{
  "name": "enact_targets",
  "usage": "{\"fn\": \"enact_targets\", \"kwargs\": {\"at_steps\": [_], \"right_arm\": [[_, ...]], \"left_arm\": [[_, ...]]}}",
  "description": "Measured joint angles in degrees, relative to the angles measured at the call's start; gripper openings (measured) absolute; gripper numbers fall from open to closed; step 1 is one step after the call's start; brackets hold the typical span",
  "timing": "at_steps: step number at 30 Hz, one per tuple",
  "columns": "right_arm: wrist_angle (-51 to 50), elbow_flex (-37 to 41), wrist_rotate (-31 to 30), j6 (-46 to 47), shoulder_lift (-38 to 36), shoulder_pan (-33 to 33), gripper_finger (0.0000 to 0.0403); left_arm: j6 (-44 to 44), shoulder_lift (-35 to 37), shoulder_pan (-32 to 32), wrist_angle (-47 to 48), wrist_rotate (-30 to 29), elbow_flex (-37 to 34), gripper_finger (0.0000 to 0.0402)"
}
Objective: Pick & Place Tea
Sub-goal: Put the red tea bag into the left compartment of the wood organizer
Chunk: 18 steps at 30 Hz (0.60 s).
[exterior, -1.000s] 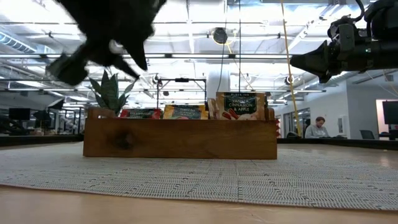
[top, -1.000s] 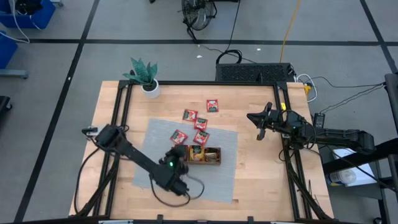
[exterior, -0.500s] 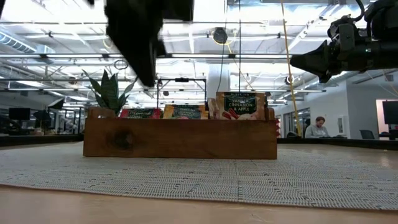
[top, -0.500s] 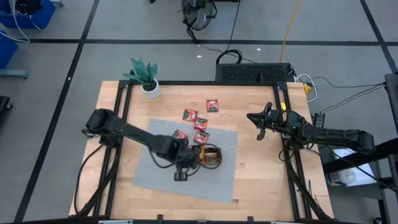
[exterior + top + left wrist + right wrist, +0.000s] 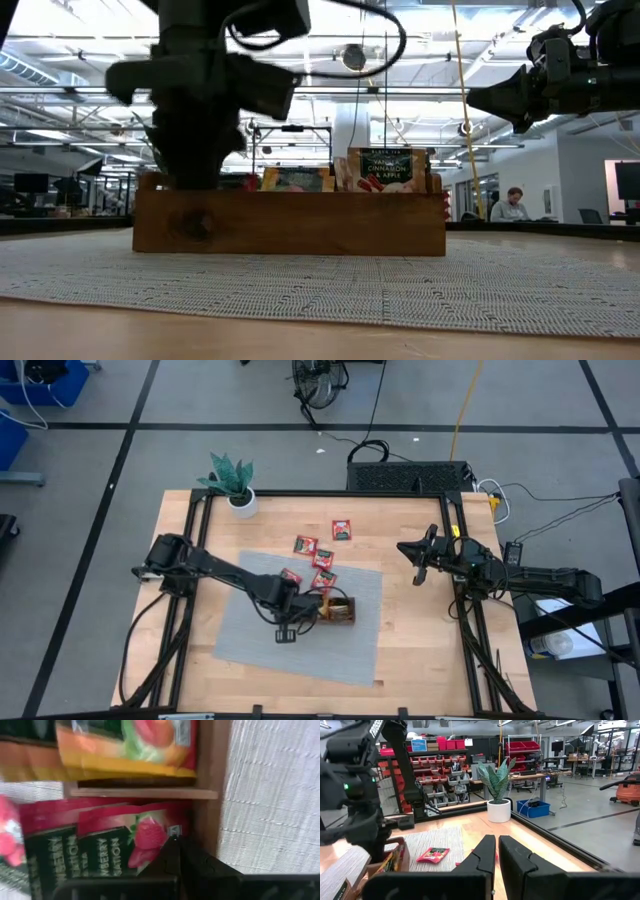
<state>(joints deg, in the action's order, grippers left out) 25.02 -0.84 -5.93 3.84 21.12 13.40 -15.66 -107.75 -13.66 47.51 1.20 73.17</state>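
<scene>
A brown wooden tray sits on a grey mat and holds tea sachets. In the left wrist view, red ones fill its end compartment and orange ones lie in the one beside it. Several red sachets lie flat on the mat and the wood beyond the tray. My left gripper is shut, points straight down and reaches into the tray's left end. My right gripper hangs shut and level above the table's right side, holding nothing. My left gripper comes from above into the red compartment beside the tray's wall. Its shut fingertips stand over the top red sachet's strawberry picture. I cannot tell whether they touch the sachet.
A potted plant stands at the far left corner. Black frame rails run along the table's left and right sides. A cinnamon-apple sachet stands upright in the tray's right end. A person sits far off in the room.
My left arm has shifted its gripper only a little sideways by the tray. Its wrist has rolled and tipped until the gripper points straight down. It has then sunk behind the tray's front wall at the left end. The tray and the loose sachets have kept still.
</scene>
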Motion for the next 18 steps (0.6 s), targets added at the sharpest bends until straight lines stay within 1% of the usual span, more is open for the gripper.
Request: {"fn": "enact_targets", "kwargs": {"at_steps": [4,6,13,18], "right_arm": [[0.0,0.0,-0.02,-0.02,-0.02,-0.01,0.0013],[0.0,0.0,-0.02,-0.01,0.0,0.0,0.0013],[0.0,0.0,-0.02,-0.01,-0.02,0.0,0.0013],[0.0,0.0,-0.02,-0.01,-0.02,-0.01,0.0013]], "left_arm": [[-0.91,-0.08,0.17,-2.53,1.78,-2.64,0.0001],[-0.96,-0.06,0.15,-3.04,1.2,-3.23,0.0001],[-1.3,-0.08,-1.5,-2.67,-9.84,-2.89,0.0001],[-2.18,-0.1,-2.76,-2.71,-12.61,-2.74,0.0001]]}}
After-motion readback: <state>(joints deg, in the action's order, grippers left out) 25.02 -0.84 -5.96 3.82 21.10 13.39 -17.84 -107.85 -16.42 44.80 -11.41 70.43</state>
